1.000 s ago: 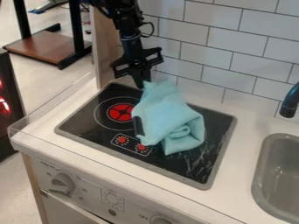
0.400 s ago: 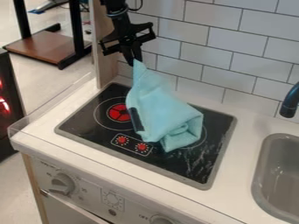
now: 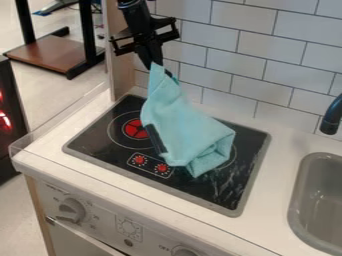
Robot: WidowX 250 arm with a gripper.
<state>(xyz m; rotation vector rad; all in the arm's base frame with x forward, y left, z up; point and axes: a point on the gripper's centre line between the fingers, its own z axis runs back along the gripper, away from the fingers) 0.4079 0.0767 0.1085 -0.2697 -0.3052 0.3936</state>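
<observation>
My tool [image 3: 157,65] has risen, pinched closed on a corner of the cloth [image 3: 187,127]; the grip seems sound, though folds still hang low over the stove [image 3: 97,135].

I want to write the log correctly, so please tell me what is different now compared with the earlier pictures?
The black two-finger claw has risen and pulled the top corner of the light-blue cloth upward, so the cloth stretches taller. It was already holding the cloth before. The black stovetop and the grey sink stayed in place.
</observation>
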